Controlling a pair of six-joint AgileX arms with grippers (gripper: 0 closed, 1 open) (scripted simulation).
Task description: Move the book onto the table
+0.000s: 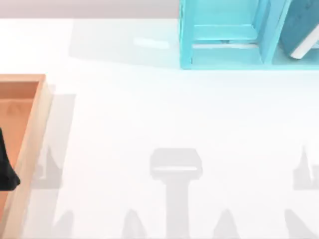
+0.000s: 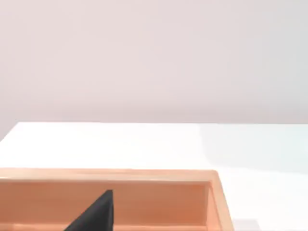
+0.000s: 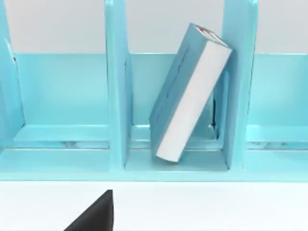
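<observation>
The book, teal-blue with white page edges, leans tilted inside a compartment of the cyan shelf unit. From above, the book sits at the far right back of the white table, inside the shelf unit. A dark part of my right gripper shows in the right wrist view, short of the shelf and apart from the book. My left gripper hangs over the wooden tray at the table's left edge, and a dark part of my left gripper shows in the left wrist view.
An orange-brown wooden tray lies along the left side, and the tray's far wall faces the left wrist camera. The shelf's upright dividers flank the book closely. Grey shadows lie across the table's near half.
</observation>
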